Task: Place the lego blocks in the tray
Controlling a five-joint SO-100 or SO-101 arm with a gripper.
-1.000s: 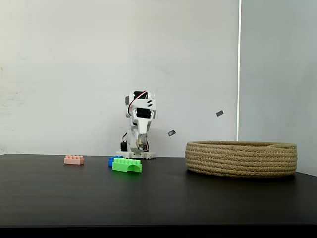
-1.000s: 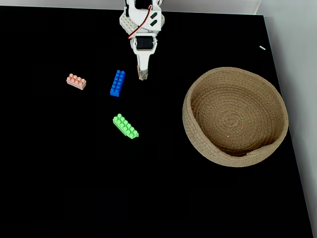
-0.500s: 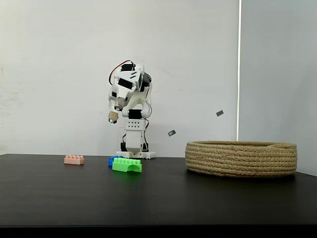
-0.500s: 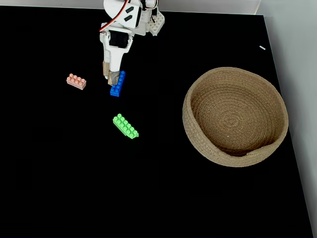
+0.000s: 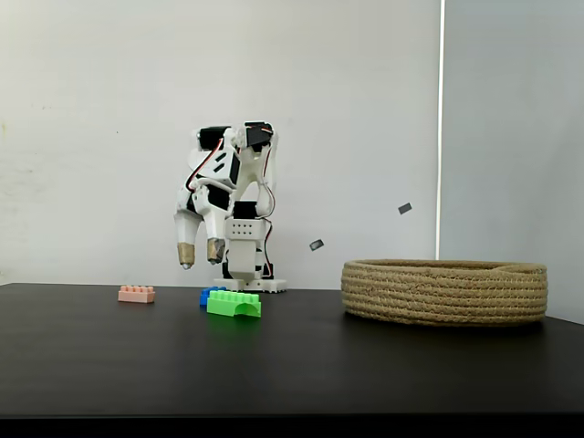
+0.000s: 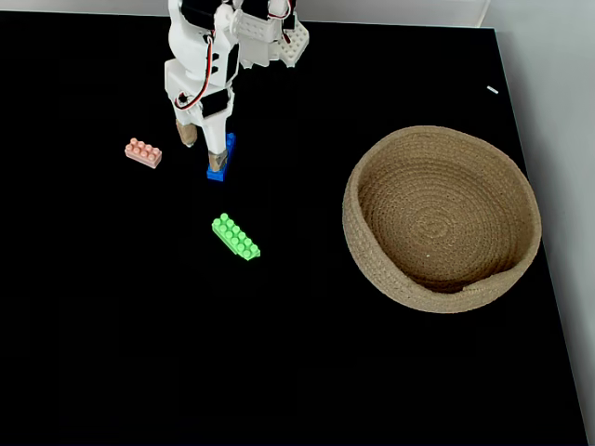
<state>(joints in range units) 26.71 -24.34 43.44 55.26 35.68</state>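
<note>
Three lego blocks lie on the black table. The pale pink one [image 5: 136,294] [image 6: 143,152] is at the left, the blue one [image 5: 209,295] [image 6: 223,158] in the middle, and the green arched one [image 5: 234,304] [image 6: 235,236] nearer the camera. My gripper [image 5: 201,255] [image 6: 203,147] hangs open above the table, fingers pointing down, between the pink and blue blocks. In the top-down fixed view one fingertip [image 6: 218,161] overlaps the blue block. It holds nothing. The tray [image 5: 444,291] [image 6: 372,167], a wide coiled rope basket, stands empty at the right.
The arm's white base [image 5: 248,274] [image 6: 279,32] stands at the table's far edge behind the blocks. A white wall rises behind the table. The table's right edge [image 6: 539,242] runs just beyond the tray.
The arm has swung left and lowered, and the gripper has gone from shut to open above the space between the pink and blue blocks. The blocks and tray stay put.
</note>
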